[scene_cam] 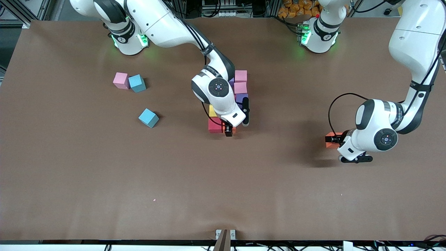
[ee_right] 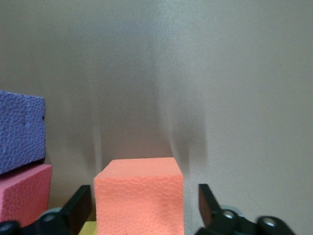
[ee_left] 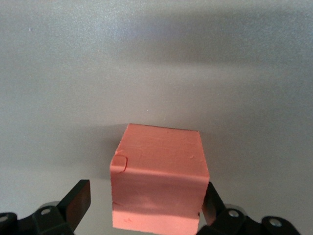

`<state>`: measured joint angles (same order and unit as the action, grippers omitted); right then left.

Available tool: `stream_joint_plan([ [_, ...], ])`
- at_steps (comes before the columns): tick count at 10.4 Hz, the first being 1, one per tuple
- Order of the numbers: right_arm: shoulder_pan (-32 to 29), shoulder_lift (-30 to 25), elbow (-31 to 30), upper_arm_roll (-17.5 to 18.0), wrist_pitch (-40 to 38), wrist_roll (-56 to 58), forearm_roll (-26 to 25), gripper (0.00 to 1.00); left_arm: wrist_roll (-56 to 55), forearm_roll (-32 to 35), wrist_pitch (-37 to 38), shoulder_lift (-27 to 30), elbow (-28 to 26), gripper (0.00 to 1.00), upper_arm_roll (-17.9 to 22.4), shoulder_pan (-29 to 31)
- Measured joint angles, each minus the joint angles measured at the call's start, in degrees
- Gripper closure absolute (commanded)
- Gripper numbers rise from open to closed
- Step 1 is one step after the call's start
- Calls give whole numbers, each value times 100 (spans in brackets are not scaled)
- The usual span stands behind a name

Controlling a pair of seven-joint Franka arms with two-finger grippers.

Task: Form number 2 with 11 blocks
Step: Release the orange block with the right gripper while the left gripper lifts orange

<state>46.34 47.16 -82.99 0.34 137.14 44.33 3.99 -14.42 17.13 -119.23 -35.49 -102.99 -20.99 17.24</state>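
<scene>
While both pincers gape, each straddles an orange block (ee_right: 139, 196).

Right arm's wrist hides most of the block cluster (scene_cam: 240, 87) at mid-table; digit shape unreadable. Orange block (scene_cam: 329, 140) half hidden under the left gripper (scene_cam: 336, 140). Right wrist view crops purple block (ee_right: 19, 131).

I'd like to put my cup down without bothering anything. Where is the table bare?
The whole strip nearest the camera, below the block cluster, is bare. So is the stretch between the cluster and the orange block. It is crowded around the cluster and by the pink and blue cubes.
</scene>
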Motion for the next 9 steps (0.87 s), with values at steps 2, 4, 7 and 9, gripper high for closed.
stream_joint_plan([
  [2, 1, -2, 17, 0, 12, 0, 0, 0, 0, 0, 0, 0, -2, 15, -2, 0],
  [4, 5, -48, 62, 3, 2, 0, 4, 0, 0, 0, 0, 0, -5, 24, -1, 3],
  [7, 26, -391, -44, 7, -179, -2, 12, 0, 0, 0, -10, 0, -6, 45, 0, 5],
  [9, 17, -960, -411, -20, -504, -5, 15, 0, -9, -50, -18, 12, 41, 50, -2, 8],
])
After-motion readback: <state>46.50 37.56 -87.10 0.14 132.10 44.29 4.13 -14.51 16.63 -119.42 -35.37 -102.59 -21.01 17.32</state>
